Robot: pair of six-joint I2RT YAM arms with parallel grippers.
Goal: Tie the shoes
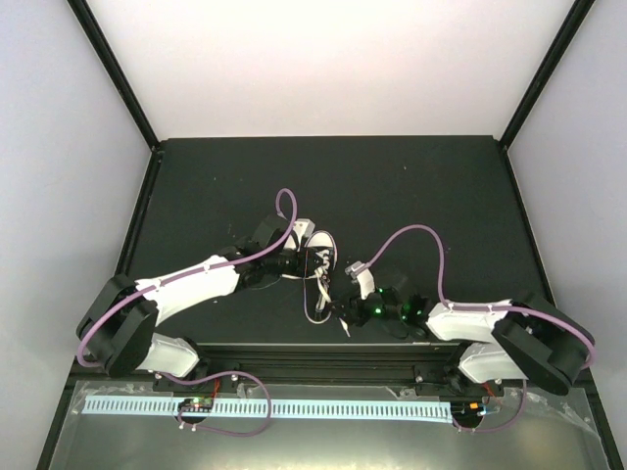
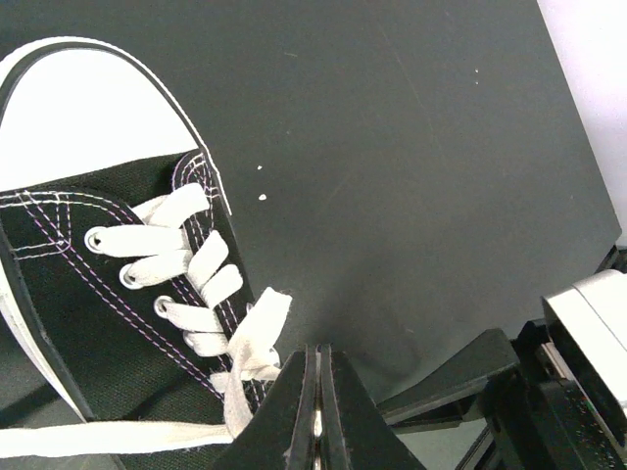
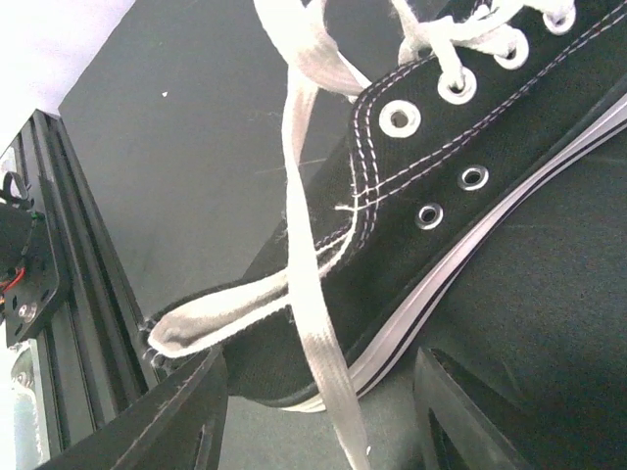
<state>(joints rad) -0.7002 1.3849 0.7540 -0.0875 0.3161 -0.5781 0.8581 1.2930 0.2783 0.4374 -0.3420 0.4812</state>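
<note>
A small black canvas sneaker [image 1: 320,266] with a white toe cap lies mid-table, toe pointing away from me. In the left wrist view the sneaker [image 2: 88,323] fills the left side, and its white laces [image 2: 176,279] cross the eyelets. My left gripper [image 2: 318,354] is shut right beside a folded lace loop [image 2: 263,318], with a pale sliver between its pads; from above it [image 1: 302,262] sits over the lacing. My right gripper [image 3: 323,431] is open wide around the heel [image 3: 294,362], where a loose lace [image 3: 312,294] hangs between its fingers. From above it [image 1: 344,311] is at the heel.
Black table top [image 1: 411,186] with white walls behind and beside it. A black aluminium rail [image 1: 323,357] runs along the near edge and also shows in the right wrist view [image 3: 69,294]. Purple cables [image 1: 421,235] arc over both arms.
</note>
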